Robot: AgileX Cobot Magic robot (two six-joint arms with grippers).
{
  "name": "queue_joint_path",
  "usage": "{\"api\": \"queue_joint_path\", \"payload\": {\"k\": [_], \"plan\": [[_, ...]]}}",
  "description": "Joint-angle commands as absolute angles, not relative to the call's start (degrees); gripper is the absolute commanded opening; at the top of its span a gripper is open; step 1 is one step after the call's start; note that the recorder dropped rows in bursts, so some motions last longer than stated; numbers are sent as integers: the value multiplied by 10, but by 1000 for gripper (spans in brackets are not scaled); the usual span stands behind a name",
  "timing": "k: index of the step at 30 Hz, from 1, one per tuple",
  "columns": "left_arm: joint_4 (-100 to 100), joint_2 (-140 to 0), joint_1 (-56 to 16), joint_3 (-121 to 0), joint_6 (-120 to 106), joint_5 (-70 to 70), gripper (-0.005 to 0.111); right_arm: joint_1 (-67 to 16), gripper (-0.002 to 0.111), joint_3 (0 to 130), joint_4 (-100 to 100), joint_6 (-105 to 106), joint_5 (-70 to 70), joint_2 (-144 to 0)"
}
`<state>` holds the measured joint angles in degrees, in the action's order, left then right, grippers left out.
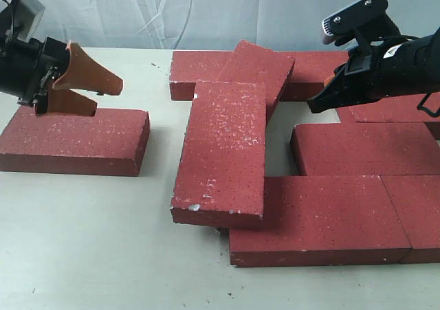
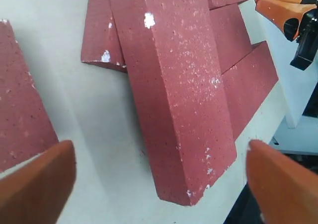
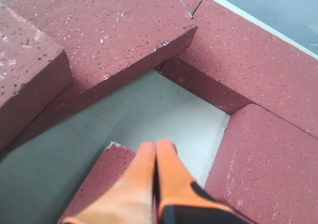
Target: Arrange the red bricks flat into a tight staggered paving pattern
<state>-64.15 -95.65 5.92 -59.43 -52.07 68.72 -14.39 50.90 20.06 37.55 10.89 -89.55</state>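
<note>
Several red bricks lie on the pale table. One brick (image 1: 75, 141) lies flat and alone on the left, below my left gripper (image 1: 108, 97), which is open and empty. A long centre brick (image 1: 223, 152) (image 2: 174, 95) rests tilted, its near end on a front brick (image 1: 320, 217). Behind it another brick (image 1: 258, 69) leans askew over the back row (image 1: 199, 66). My right gripper (image 1: 313, 107) (image 3: 156, 147) is shut, nothing showing between its orange fingers. It hovers over a bare gap (image 3: 164, 114) enclosed by bricks, beside the right-hand brick (image 1: 364, 148).
More flat bricks sit at the front right (image 1: 419, 214) and back right (image 1: 313, 69). Bare table (image 1: 103, 255) stretches across the front left. A pale curtain (image 1: 206, 14) hangs behind the table's far edge. The right gripper's orange fingers (image 2: 278, 8) show in the left wrist view.
</note>
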Motion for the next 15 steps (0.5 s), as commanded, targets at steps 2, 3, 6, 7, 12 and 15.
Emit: {"api": "queue_joint_path", "payload": {"k": [2,3,6,7,12,15], "plan": [[-658,-957,24,-569,-535,700,101,-143,-1,511,203,375,108,-895],[-665,-957,14,-560,-542,700,101,-143,-1,511,203,375,108,-895],[-690,-957,-15,-540,-544,700,101,-143,-1,511,203,375,109,-895],[-691,-957,-26,-534,-544,700,101,-143,-1,511,203,375,109,-895],[-689,-957,-61,-508,-539,700,101,-143,-1,511,203,375,109,-895],[-699,-959,-78,-498,-539,677,101,-143,-1,511,203,375,109,-895]]}}
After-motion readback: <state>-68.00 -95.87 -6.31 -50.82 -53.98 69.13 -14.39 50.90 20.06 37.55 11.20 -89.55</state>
